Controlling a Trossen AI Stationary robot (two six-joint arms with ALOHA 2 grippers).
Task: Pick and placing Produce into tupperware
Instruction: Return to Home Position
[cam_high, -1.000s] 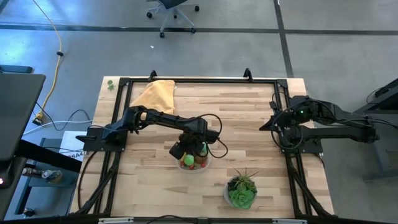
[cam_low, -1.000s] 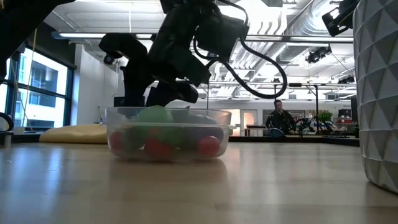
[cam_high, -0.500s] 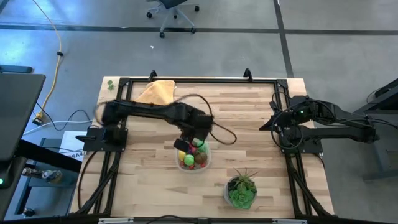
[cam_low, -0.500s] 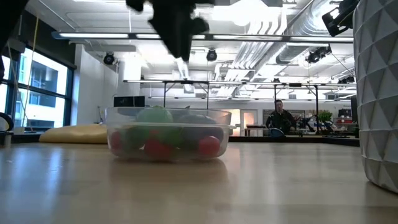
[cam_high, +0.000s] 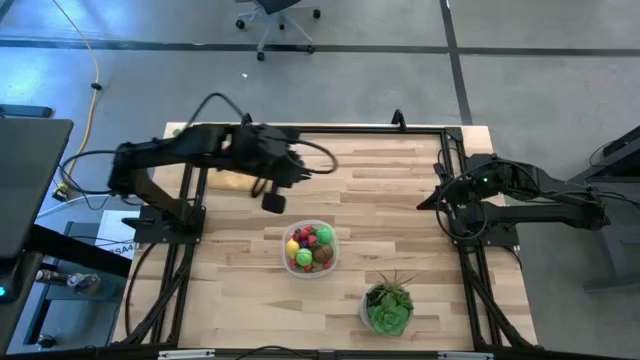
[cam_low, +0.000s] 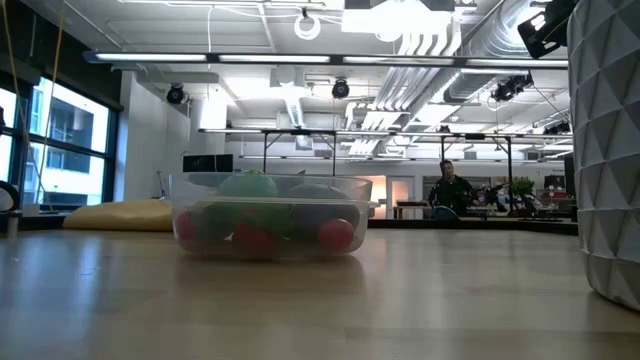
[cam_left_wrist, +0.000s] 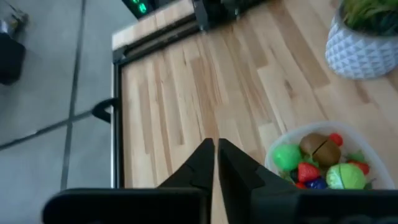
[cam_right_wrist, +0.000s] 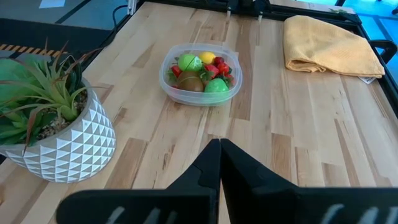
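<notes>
The left arm has lifted clear of the tupperware (cam_high: 337, 262) and swung back toward the table's (cam_high: 400, 180) far left corner. Its elbow is folded high, and the left gripper (cam_high: 273, 201) hangs over bare planks beyond the container. In the left wrist view its dark fingers (cam_left_wrist: 202, 165) are pressed together with nothing between them.

Nearest the front edge stands the potted plant (cam_high: 387, 305), spiky green leaves in a white faceted pot (cam_right_wrist: 68, 140). Just behind it and to the left, not touching it, sits the round clear plastic tupperware. Through its smooth wall (cam_low: 350, 195) the produce (cam_high: 312, 246) shows as small glossy red, green, yellow and brown pieces heaped inside.

Open pale butcher-block wood lies all around the container. A black rail frames the table's edges. Farther back a folded yellow cloth (cam_right_wrist: 329, 43) lies by the far left corner, partly under the left arm in the high view.

The right gripper (cam_high: 430, 202) waits at the right rail, its fingers (cam_right_wrist: 211, 165) closed and empty. Beyond the table, the low view shows a person (cam_low: 450, 190) far across the room.
</notes>
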